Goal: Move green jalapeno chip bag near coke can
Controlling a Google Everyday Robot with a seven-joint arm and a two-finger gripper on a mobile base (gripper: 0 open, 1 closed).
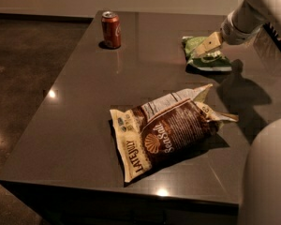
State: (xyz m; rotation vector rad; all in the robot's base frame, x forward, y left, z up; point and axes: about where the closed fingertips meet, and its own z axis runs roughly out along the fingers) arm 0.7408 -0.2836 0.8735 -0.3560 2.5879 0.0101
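The green jalapeno chip bag [207, 58] lies flat on the dark table [84, 107] at the far right. The gripper [205, 48] reaches in from the upper right on a white arm and sits right over the bag, its pale fingers [210, 43] touching or just above the bag's top. The coke can [111, 29] stands upright at the far left of the table, well apart from the bag.
A large brown-and-cream "Late July Sea Salt" bag [166, 130] lies in the middle front of the table. A white rounded robot part [267, 172] fills the lower right corner. The table's left and front edges drop to a dark floor.
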